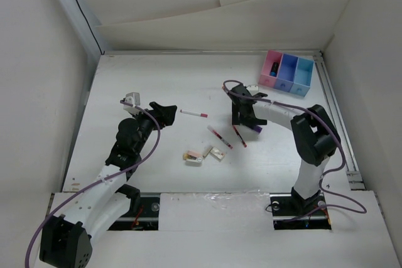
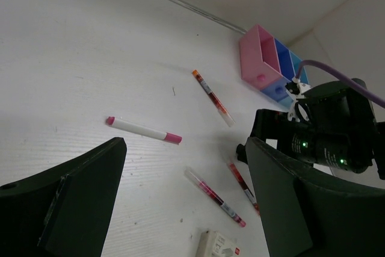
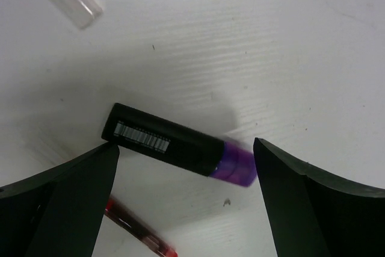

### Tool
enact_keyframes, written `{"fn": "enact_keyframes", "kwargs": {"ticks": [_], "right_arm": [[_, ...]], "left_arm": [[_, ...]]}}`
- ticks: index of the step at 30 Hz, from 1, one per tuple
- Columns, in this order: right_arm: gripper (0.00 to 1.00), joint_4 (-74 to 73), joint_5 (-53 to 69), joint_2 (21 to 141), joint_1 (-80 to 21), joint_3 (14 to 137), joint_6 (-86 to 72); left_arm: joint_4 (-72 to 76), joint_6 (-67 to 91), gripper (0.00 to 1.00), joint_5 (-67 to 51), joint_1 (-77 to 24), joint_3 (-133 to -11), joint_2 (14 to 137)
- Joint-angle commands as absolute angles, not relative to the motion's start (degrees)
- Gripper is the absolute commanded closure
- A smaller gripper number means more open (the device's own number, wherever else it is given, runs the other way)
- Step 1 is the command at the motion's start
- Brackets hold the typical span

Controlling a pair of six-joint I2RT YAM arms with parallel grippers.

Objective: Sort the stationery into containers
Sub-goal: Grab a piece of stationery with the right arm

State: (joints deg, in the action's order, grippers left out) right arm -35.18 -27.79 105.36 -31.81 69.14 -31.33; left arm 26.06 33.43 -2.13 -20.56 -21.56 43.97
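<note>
**Both hands spread, stationery loose on the surface**

From above, the left hand (image 1: pixel 164 112) sits beside a white pen (image 1: pixel 194 113). Two red pens (image 1: pixel 220 137) and the erasers (image 1: pixel 193 157) lie mid-surface (image 1: pixel 157 80). The bins (image 1: pixel 287 73) stand at the far right corner.

In the left wrist view, the left hand's fingers are spread and hold nothing; the white pen lies ahead of them.

In the right wrist view, the right hand (image 1: pixel 246 117) is spread around a flat-lying black marker (image 3: pixel 174 145), not pinching it.

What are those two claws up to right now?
Left claw open, empty. Right claw open around black marker, not gripping. Pens, erasers lying loose. Nothing blocking.
</note>
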Motion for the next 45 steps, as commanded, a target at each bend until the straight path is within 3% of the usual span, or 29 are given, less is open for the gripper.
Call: {"fn": "enact_keyframes", "kwargs": {"ticks": [1, 8, 9, 10, 11, 14, 19, 24, 27, 29, 30, 32, 33, 36, 39, 45], "right_arm": [[0.00, -33.84, -29.09, 108.19, -30.15, 72.59, -31.55], [0.04, -30.85, -22.95, 106.88, -28.74, 72.07, -28.92], [0.08, -30.85, -22.94, 106.88, -28.74, 71.46, -28.92], [0.21, -30.85, -21.37, 106.18, -28.22, 70.67, -28.92], [0.21, -30.85, -20.66, 106.17, -28.21, 70.14, -28.92], [0.38, -29.53, -16.97, 105.64, -27.60, 68.91, -28.30], [0.39, -29.01, -14.59, 104.95, -27.60, 68.91, -27.77], [0.54, -28.30, -13.01, 103.01, -27.60, 66.45, -27.77], [0.53, -28.30, -14.85, 102.48, -27.08, 64.95, -28.47], [0.44, -28.30, -15.38, 101.87, -27.07, 63.73, -28.48], [0.46, -28.30, -15.38, 101.87, -27.07, 63.72, -28.48], [0.57, -28.30, -15.38, 101.87, -27.07, 63.72, -28.48], [0.73, -28.30, -15.38, 101.87, -27.07, 63.72, -28.48], [0.91, -28.30, -16.78, 101.34, -27.07, 63.72, -28.48], [1.00, -28.30, -18.36, 100.63, -26.54, 64.24, -28.48], [1.00, -28.83, -18.03, 94.22, -23.92, 68.72, -28.48]], "left_arm": [[27.95, 32.70, 0.22, -2.20, -20.65, -24.17, 42.80], [27.95, 32.70, 0.22, -2.20, -20.65, -24.17, 42.80], [27.95, 32.70, 0.22, -2.20, -20.65, -24.17, 42.80], [27.95, 32.70, 0.22, -2.20, -20.65, -24.17, 42.80], [27.95, 32.70, 0.22, -2.20, -20.65, -24.17, 42.80], [27.95, 32.70, 0.22, -2.20, -20.65, -24.17, 42.80], [27.42, 32.70, 0.22, -2.20, -20.65, -24.17, 41.66], [27.42, 32.70, 0.22, -2.20, -20.65, -24.17, 41.13], [27.42, 32.70, 0.22, -2.20, -20.65, -24.17, 41.13], [27.42, 32.70, 0.22, -2.20, -20.65, -24.17, 41.13], [27.42, 32.70, 0.22, -2.72, -20.65, -24.17, 41.13], [27.42, 32.70, 0.22, -2.72, -20.65, -24.17, 41.13], [27.42, 32.70, 0.22, -2.72, -20.65, -24.17, 41.13], [27.42, 32.70, 0.22, -2.72, -20.65, -24.17, 41.13], [27.42, 32.70, 0.22, -2.72, -20.65, -24.17, 41.13], [27.95, 32.70, 0.22, -3.34, -20.65, -24.17, 41.66]]}}
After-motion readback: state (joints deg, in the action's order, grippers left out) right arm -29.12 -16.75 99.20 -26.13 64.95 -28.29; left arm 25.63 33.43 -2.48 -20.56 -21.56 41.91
